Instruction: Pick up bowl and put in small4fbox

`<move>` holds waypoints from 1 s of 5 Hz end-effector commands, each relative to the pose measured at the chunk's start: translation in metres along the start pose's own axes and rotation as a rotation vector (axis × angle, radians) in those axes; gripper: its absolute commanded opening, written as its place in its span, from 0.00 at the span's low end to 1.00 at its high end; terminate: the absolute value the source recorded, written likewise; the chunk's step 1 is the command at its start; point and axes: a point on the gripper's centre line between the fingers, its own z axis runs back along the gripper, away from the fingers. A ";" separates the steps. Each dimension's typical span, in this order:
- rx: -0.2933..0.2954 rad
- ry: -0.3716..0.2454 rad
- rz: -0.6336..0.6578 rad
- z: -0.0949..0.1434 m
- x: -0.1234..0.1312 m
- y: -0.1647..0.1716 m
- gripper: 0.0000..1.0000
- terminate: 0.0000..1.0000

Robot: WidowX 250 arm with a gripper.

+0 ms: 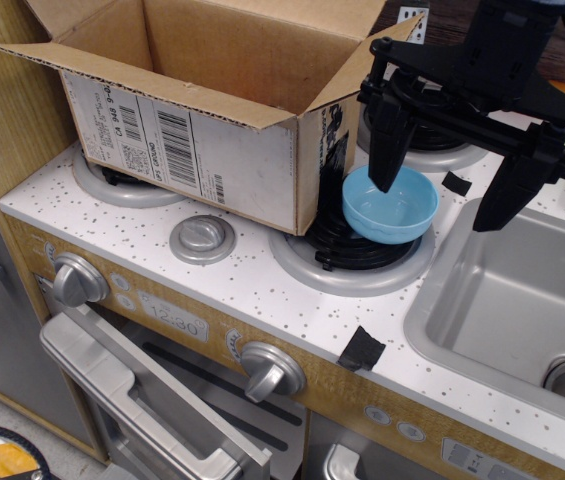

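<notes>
From where I stand, the bowl [390, 205] sits tipped on the front right burner [347, 262] of the toy stove, its mouth facing up and toward the right, its left side right beside the near corner of the small4fbox [202, 110]. The fingers [452, 165] hang spread wide above it, holding nothing: the left one [390, 140] comes down over the bowl's far rim in my view, though I cannot tell whether it touches, while the right one [514, 185] hangs clear to the right, over the edge of the sink [512, 300]. So the bowl lies under the left finger and left of the gap's middle; I judge the fingers need to shift left and down so that one wall of the bowl comes between them. Being round, the bowl offers no long axis, so any stretch of rim should serve.

The box stands open just to the left, flaps splayed outward, its barcode label [152, 135] facing near. The right-hand flap [357, 60] juts out beside the arm and could catch it on the lift across. Bits of black tape [361, 349] lie on the table, and the stove knobs [272, 370] sit well clear below
</notes>
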 end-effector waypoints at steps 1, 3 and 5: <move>0.000 0.000 0.000 0.000 0.000 0.000 1.00 0.00; 0.119 -0.244 -0.299 -0.017 0.042 -0.018 1.00 0.00; 0.142 -0.393 -0.413 -0.048 0.083 -0.013 1.00 0.00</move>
